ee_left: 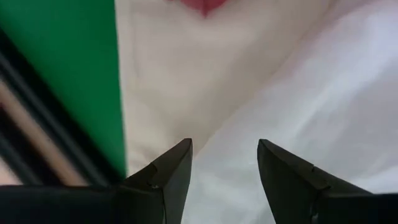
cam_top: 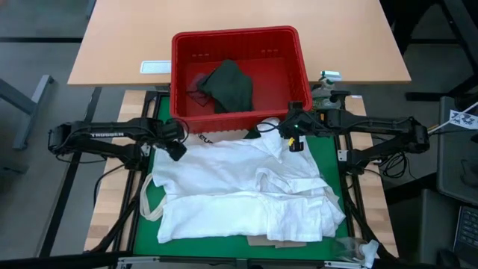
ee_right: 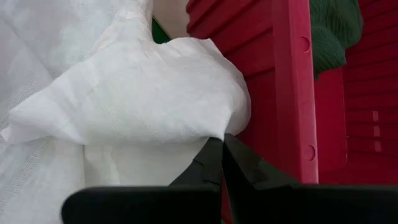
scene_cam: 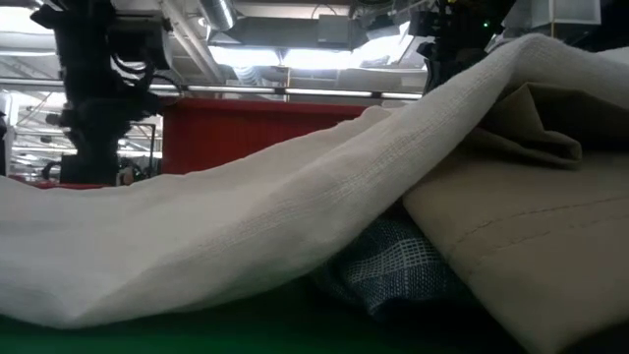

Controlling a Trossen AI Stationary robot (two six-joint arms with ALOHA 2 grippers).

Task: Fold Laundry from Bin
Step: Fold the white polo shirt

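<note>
a: so where is the right hand (ee_right: 221, 146)?
b: beside the red bin's (ee_right: 292, 93) near wall, fingers pinched together on a raised fold of the white shirt (cam_top: 246, 187).
a: and the left hand (ee_left: 224, 163)?
b: fingers apart, empty, over the shirt's other edge by the green mat (ee_left: 68, 74). a dark green-grey top (cam_top: 228, 86) lies in the bin.

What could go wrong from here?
1. The right gripper, shut on a fold of the white shirt, sits right at the bin wall; lifting may snag the cloth on it or nudge the bin.
2. The left gripper is open above the shirt's edge, holding nothing, so a one-sided pull could bunch the shirt.
3. Other cloth lies under the shirt and may drag along.
</note>
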